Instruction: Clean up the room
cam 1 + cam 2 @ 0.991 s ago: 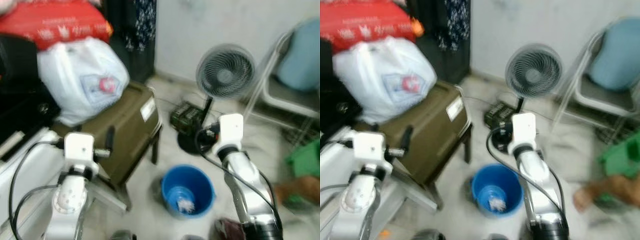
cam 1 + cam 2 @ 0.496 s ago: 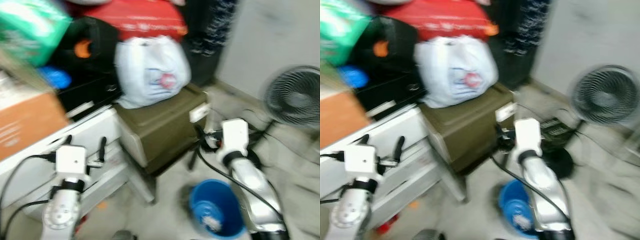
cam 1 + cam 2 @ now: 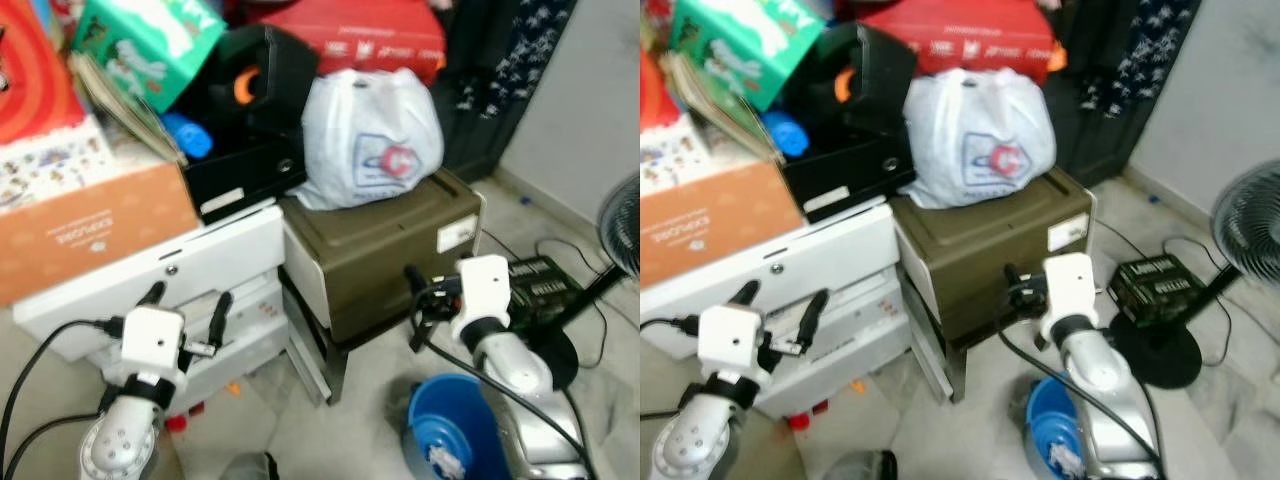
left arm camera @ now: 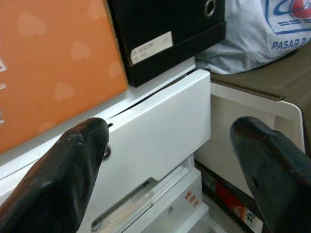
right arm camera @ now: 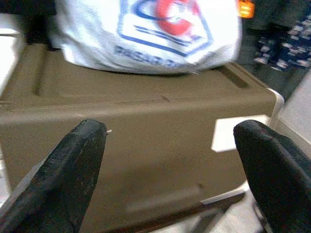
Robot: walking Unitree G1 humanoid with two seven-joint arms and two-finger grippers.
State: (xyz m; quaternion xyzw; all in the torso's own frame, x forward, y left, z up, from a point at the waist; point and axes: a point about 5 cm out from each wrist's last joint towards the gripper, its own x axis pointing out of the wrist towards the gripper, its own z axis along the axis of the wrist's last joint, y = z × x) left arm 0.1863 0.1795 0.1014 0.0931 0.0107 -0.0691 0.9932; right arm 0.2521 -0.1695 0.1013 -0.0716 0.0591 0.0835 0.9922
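A cluttered corner lies ahead. A white plastic bag (image 3: 372,140) sits on an olive-brown storage box (image 3: 385,250). Left of it stands a white drawer cabinet (image 3: 200,270) piled with an orange cardboard box (image 3: 90,225) and a black box (image 3: 245,170). My left gripper (image 3: 185,300) is open and empty, held in front of the cabinet (image 4: 160,131). My right gripper (image 3: 417,305) is open and empty too, close to the olive box's front (image 5: 146,145). A blue bucket (image 3: 450,440) with a white scrap inside stands on the floor under my right arm.
A red pack (image 3: 370,35) and a green pack (image 3: 150,40) top the pile. A standing fan (image 3: 622,225) with its round base and a black device (image 3: 540,280) with cables are at the right. Small red (image 3: 175,422) and orange (image 3: 232,388) bits lie below the cabinet.
The camera has swung left: fan and chair slid toward the right edge, while the white cabinet and stacked boxes came into view. Both arms stay raised with fingers open.
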